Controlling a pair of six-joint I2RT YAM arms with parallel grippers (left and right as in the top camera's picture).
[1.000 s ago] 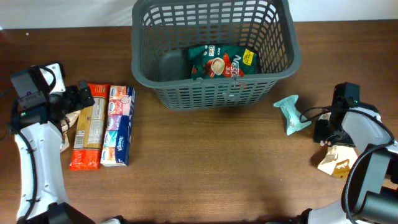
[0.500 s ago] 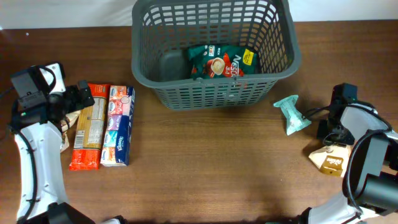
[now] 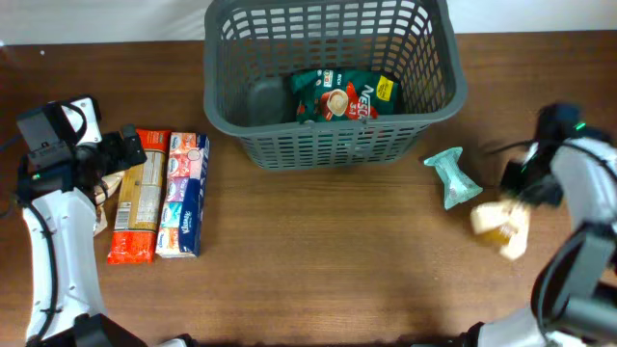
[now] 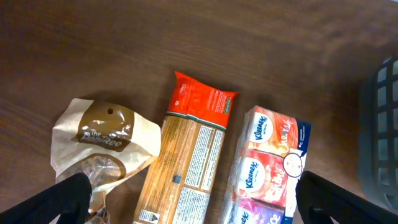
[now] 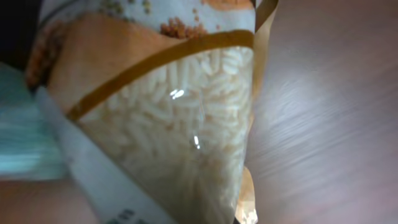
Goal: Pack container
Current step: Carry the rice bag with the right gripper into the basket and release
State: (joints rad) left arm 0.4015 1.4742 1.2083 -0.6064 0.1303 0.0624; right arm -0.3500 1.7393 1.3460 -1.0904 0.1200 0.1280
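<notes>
Left arm: white links, black wrist, left edge of the overhead frame, elbow bent, reaching right.
Left gripper (image 3: 123,149): fingers (image 4: 65,196) spread wide, nothing between them.
Right arm: right edge of the overhead frame, motion-blurred.
Right gripper (image 3: 519,200): clamped on tan clear-windowed rice packet (image 5: 168,124).

Glossy clear-plastic rice bag (image 5: 168,118), wood-grain table (image 3: 337,260)

You're working at a robot test bench: a plain wood-grain counter (image 3: 318,270) against a white backdrop (image 3: 106,19), a cabled left arm (image 3: 48,222) and right arm (image 3: 588,188) at its sides, and groceries staged around a shopping basket (image 3: 328,145): tissues (image 3: 183,193), a packet of rice (image 5: 168,124).
</notes>
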